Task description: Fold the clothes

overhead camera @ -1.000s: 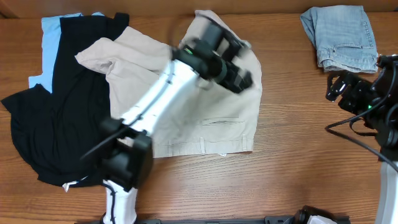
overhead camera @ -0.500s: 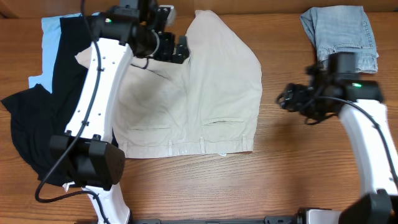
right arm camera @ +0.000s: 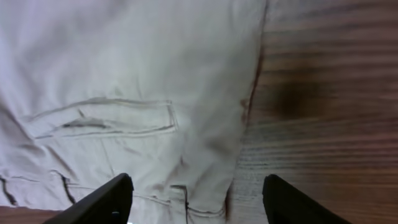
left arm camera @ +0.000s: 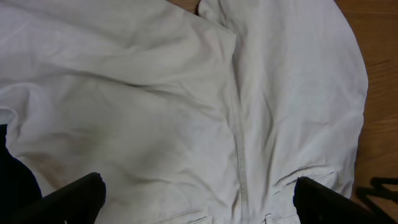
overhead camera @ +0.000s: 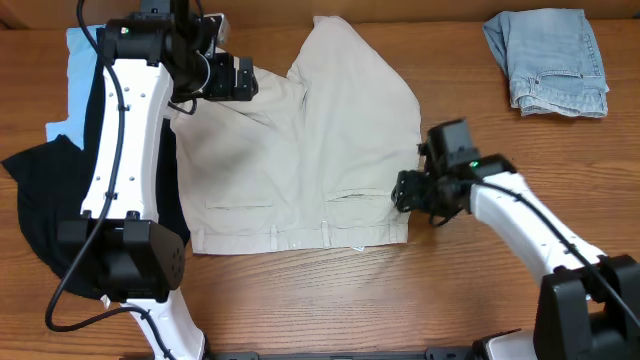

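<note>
1 pair beige shorts (overhead camera: pixel 340 130), smooth, lightly creased; woodgrain table (overhead camera: pixel 480 300).

Both arms are white tubes with black joint housings. A thin black cable (overhead camera: pixel 108 150) runs down the left arm (overhead camera: pixel 130 130); the right arm (overhead camera: pixel 530 225) carries a small green light (overhead camera: pixel 472 165). Left gripper (overhead camera: pixel 248 82) and right gripper (overhead camera: pixel 402 190) are black, with blunt fingers (left arm camera: pixel 68 199).

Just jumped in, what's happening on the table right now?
The light beige cotton shorts lie spread flat, not yet folded. The left gripper hangs open over their left leg; the right gripper, open too, is by their right edge. A black garment lies to the left; folded faded denim sits far right.
</note>
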Robot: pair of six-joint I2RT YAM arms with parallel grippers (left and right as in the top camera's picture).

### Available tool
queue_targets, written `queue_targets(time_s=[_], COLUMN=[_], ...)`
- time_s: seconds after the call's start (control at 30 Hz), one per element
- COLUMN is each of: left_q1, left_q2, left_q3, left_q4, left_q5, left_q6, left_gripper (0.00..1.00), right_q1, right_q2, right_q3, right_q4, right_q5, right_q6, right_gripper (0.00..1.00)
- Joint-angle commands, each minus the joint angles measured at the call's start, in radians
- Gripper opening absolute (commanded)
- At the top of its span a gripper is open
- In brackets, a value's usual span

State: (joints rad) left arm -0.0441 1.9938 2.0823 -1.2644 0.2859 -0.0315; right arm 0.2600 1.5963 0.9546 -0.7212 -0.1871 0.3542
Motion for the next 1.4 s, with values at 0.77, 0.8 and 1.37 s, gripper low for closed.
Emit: queue_targets(time_s=[0.77,0.8,1.37], left_q1=[-0.024,-0.024,-0.088], left_q2=[-0.01,-0.01,-0.002], left_q3=[0.009,0.009,0.007], left_q4=[0.027,0.027,0.094], left_q5=[0.003,0.003,0.002], left_q6=[-0.018,-0.018,-0.007], left_gripper=[1.0,1.0,1.0], right_q1=[0.092,0.092,-0.525], right_q2=[0.003,0.003,-0.037], right_q3=[-0.15,-0.15,0.084], right_q4=[0.122,0.122,-0.244], right_q5=[0.125,0.122,0.108], right_q6=[0.249,0.249,-0.005], right_gripper=[0.04,0.04,0.04])
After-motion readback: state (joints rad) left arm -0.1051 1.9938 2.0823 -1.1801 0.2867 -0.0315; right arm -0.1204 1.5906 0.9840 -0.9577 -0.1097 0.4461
